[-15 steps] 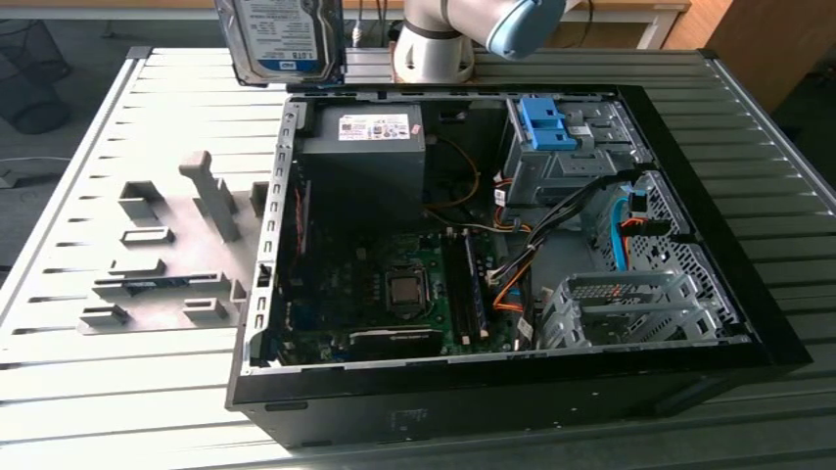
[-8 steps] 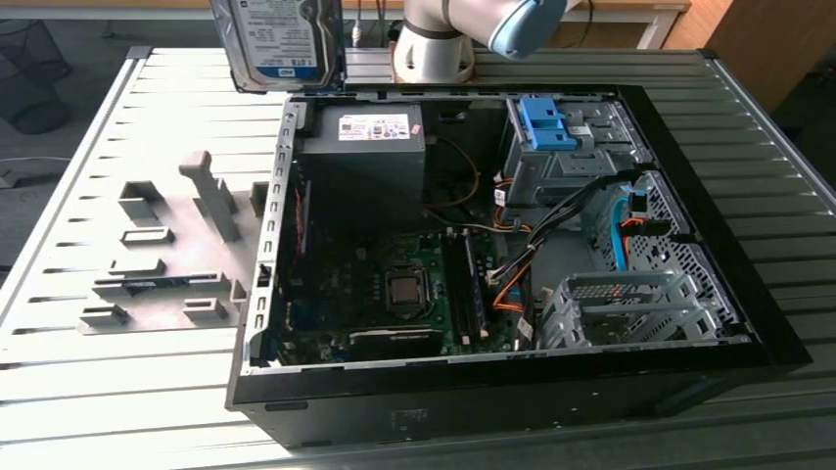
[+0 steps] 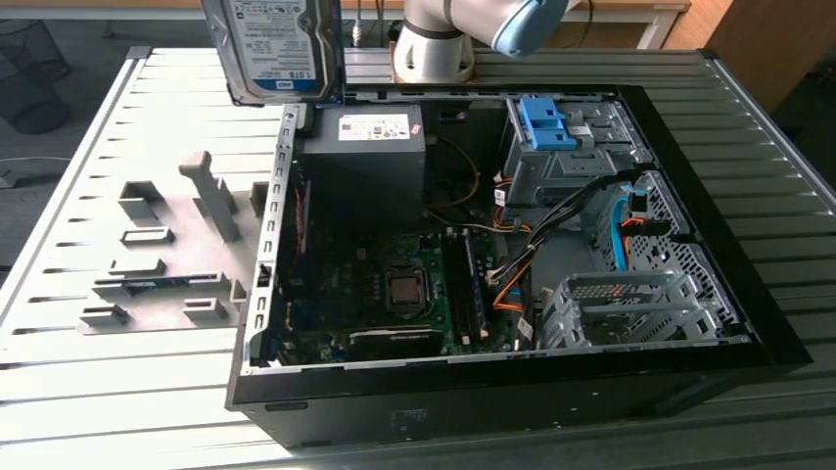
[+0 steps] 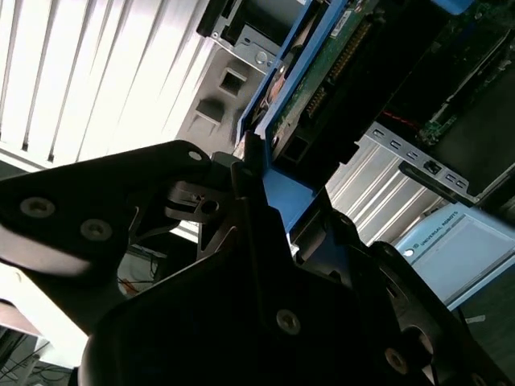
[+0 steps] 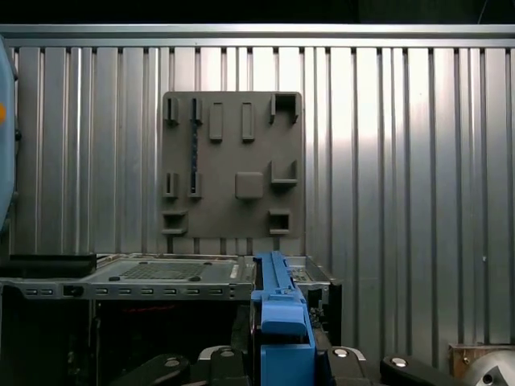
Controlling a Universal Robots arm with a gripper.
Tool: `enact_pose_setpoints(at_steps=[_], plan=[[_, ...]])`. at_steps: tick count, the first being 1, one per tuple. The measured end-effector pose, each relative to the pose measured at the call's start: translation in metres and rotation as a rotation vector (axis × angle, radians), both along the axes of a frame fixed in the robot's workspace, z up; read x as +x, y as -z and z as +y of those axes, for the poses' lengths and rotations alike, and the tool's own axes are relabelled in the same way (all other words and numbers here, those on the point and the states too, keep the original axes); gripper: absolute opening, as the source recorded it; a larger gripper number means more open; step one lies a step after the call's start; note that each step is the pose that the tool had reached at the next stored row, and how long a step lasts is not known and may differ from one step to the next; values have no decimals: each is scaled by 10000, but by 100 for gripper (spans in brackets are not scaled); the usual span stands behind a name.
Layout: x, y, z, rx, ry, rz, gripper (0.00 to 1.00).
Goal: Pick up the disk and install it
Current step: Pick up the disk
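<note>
The disk is up in the air, hanging upright over the far rim of the open computer case, toward the exterior view's left. In the second wrist view the gripper is clamped tight on the disk's blue frame edge, with the circuit-board side showing. A grey holder plate sits on the slatted table just beside the case.

In the exterior view, the computer case lies on the table, with the fixture plate beside it at 9 o'clock and the arm's base behind at 12. Inside the case, the power supply sits at 11, the drive bay at 1 and the drive cage at 4. The disk hangs above the case's 11 o'clock corner.
</note>
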State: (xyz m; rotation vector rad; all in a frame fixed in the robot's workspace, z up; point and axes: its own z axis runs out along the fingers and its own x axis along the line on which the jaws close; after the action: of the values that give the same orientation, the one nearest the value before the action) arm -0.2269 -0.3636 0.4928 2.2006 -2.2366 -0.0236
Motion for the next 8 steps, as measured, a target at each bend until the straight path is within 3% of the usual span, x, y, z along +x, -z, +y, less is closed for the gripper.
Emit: enact_pose_setpoints(at_steps=[8], plan=[[1,0,-161,-208,0,1,37]])
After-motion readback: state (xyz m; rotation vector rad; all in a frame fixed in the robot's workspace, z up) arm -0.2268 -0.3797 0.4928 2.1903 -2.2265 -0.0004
